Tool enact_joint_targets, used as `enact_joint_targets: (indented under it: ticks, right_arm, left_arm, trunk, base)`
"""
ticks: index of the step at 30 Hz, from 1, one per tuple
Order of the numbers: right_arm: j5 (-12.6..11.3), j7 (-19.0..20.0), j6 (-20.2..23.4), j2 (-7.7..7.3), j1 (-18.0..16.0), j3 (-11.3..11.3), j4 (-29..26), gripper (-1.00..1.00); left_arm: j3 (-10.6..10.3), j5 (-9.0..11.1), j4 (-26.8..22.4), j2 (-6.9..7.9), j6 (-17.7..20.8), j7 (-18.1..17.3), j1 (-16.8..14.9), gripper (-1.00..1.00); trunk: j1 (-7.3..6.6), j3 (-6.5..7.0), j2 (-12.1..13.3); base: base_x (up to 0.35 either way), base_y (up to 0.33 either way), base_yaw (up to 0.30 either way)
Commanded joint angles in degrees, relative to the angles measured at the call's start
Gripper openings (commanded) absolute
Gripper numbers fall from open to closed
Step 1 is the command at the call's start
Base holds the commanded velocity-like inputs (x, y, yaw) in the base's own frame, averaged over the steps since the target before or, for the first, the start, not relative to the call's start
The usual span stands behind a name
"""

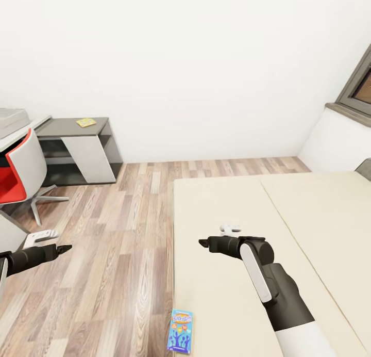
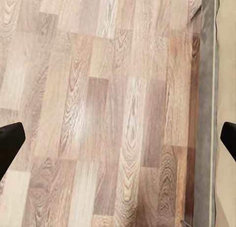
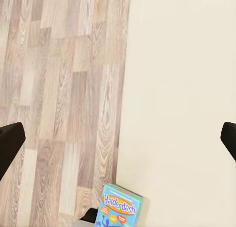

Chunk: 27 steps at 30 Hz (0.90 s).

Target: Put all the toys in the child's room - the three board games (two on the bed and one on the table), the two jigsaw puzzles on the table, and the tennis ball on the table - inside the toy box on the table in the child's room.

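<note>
Left pincer (image 2: 118,143) is spread wide, its two dark fingertips (image 2: 10,138) poking in at opposite edges, nothing between them. Under it runs the wood-plank floor (image 2: 108,109), pale and brown boards. Beside the floor goes the bed (image 2: 227,65): a grey base strip, then beige mattress just past it.

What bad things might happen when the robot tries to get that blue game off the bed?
The blue board game lies right at the edge of the bed, partly overhanging it, so a nudge might tip it onto the wooden floor. The right hand hovers open farther up the mattress, so it must come back; a blind reach might miss.
</note>
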Motion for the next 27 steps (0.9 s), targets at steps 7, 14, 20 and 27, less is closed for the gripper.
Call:
enact_joint_targets:
  ticks: [7,14,20,27]
  right_arm:
    - [-0.1,-0.1,0.2,0.01,0.0,0.0,0.0,1.00]
    - [-0.1,-0.1,0.2,0.01,0.0,0.0,0.0,1.00]
    - [-0.1,-0.1,0.2,0.01,0.0,0.0,0.0,1.00]
    - [-0.1,-0.1,0.2,0.01,0.0,0.0,0.0,1.00]
  left_arm:
    - [0.1,-0.6,0.1,0.13,0.2,-0.6,-0.2,1.00]
    - [0.3,-0.6,0.9,0.46,0.3,-0.6,-0.5,1.00]
    - [0.5,-0.6,2.2,0.54,0.2,-0.6,-0.6,1.00]
    - [0.5,-0.6,2.6,0.56,0.2,-1.1,-0.6,1.00]
  trunk:
    - [0.04,0.56,-0.1]
    - [0.04,1.23,-0.1]
    - [0.04,1.80,-0.1]
    - [0.04,2.46,-0.1]
  base:
    - [0.000,0.000,0.000]
    - [0.000,0.000,0.000]
    - [0.000,0.000,0.000]
    - [0.000,0.000,0.000]
